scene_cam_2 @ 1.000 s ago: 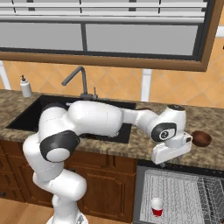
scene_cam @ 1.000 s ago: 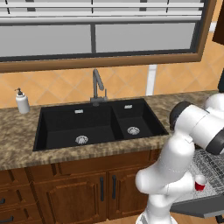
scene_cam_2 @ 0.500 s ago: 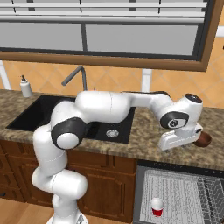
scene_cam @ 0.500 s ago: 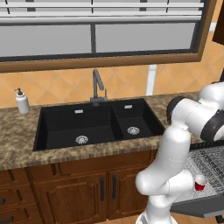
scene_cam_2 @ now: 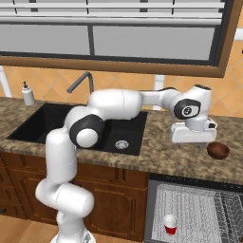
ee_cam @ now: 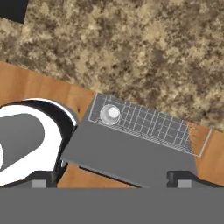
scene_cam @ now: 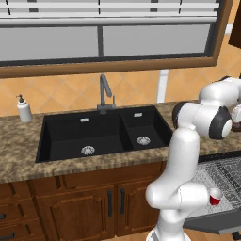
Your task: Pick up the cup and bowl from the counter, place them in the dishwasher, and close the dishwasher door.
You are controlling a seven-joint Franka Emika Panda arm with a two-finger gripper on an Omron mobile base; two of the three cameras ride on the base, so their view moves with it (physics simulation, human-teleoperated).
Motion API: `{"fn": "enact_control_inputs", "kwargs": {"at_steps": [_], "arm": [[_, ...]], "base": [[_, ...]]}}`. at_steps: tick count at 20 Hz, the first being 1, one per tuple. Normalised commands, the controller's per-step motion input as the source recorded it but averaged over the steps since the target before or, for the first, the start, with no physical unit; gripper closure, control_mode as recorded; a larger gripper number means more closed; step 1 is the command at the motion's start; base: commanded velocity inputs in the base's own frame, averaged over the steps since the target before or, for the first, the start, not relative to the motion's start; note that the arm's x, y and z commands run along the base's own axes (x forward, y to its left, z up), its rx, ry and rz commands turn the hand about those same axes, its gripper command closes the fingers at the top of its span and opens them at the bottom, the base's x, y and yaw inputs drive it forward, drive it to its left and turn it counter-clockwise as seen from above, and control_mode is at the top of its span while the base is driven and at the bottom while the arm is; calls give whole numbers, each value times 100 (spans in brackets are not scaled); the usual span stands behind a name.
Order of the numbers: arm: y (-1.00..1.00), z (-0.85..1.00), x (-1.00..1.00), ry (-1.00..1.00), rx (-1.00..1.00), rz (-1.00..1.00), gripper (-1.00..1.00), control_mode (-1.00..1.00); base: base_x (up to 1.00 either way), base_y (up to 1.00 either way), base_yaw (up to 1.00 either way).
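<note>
While the cup (scene_cam_2: 170, 224) stands upright in the dishwasher's rack (scene_cam_2: 190, 209) above the lowered door (scene_cam: 214, 221), the bowl (scene_cam_2: 218, 150) sits on the counter (scene_cam_2: 161, 152) near its front edge. The gripper (scene_cam_2: 192, 140) hovers just left of the bowl, apart from it; whether its fingers are spread cannot be told.

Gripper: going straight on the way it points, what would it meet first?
Likely the speckled granite countertop, left of the brown bowl; depth unclear: the hand view puts the open dark grey dishwasher door between the fingers.

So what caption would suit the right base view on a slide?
Pincer over the granite counter beside a brown bowl; red cup in the dishwasher rack.
</note>
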Motion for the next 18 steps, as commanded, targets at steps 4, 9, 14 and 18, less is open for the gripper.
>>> {"fn": "enact_control_inputs", "kwargs": {"at_steps": [4,9,14,18], "arm": [[4,-12,65,-1,-16,-23,-100,-100],[-55,-16,66,0,-6,-3,-100,-100],[-25,-55,53,-20,-6,-1,-100,-100],[-29,-6,24,0,-3,-3,-100,-100]], "base": [[0,0,0],[0,0,0],[0,0,0],[0,0,0]]}}
